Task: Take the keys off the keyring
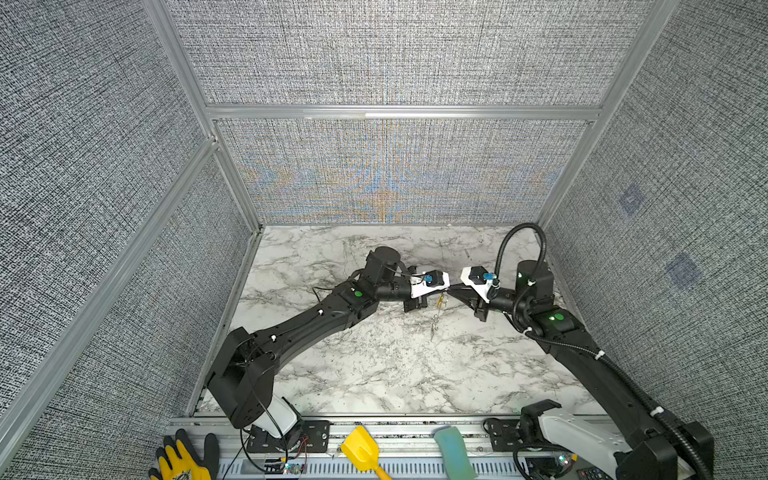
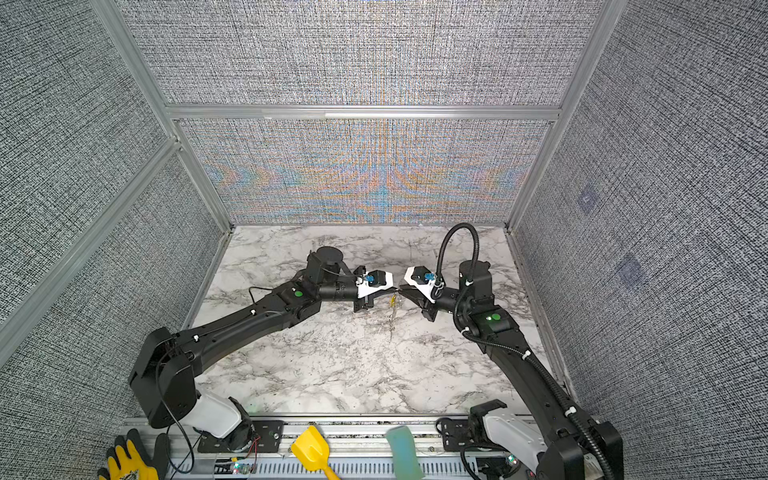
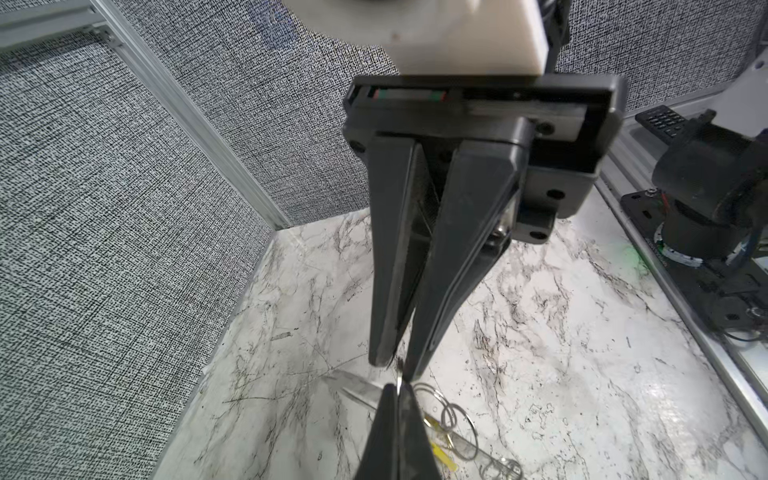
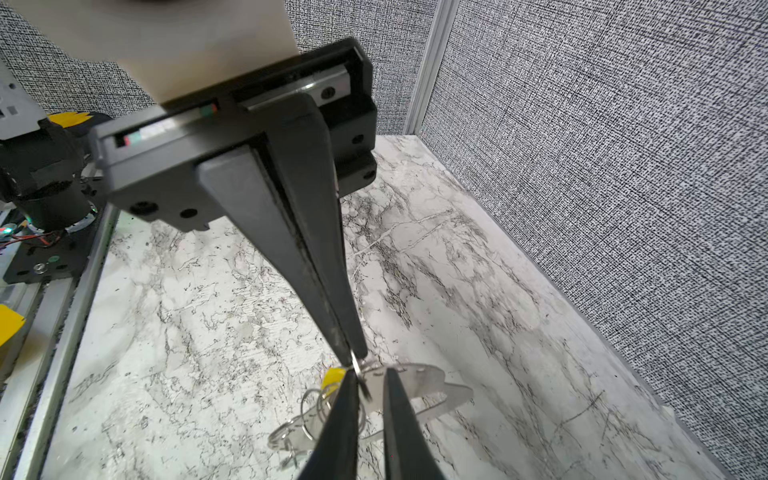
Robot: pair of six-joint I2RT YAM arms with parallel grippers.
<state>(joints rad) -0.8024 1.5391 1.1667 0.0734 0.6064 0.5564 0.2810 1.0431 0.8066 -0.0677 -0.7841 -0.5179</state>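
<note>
Both grippers meet tip to tip above the middle of the marble table [image 1: 374, 365]. My left gripper [image 3: 397, 386] is shut on a thin metal edge at the top of the keyring [image 4: 415, 386], a flat grey plate that hangs in the air. Wire rings [image 4: 316, 411] and a yellow-tagged key [image 4: 332, 376] dangle beside the plate. In both top views the bundle hangs as a thin strand [image 1: 436, 316] below the tips. My right gripper [image 4: 371, 372] faces the left gripper; its jaws stand a narrow gap apart around the plate's top edge.
On the front rail lie a yellow scoop [image 1: 361, 451], a teal block [image 1: 453, 451] and yellow-black gloves [image 1: 183, 459]. Grey fabric walls with aluminium posts close in the table on three sides. Both arm bases stand at the front corners.
</note>
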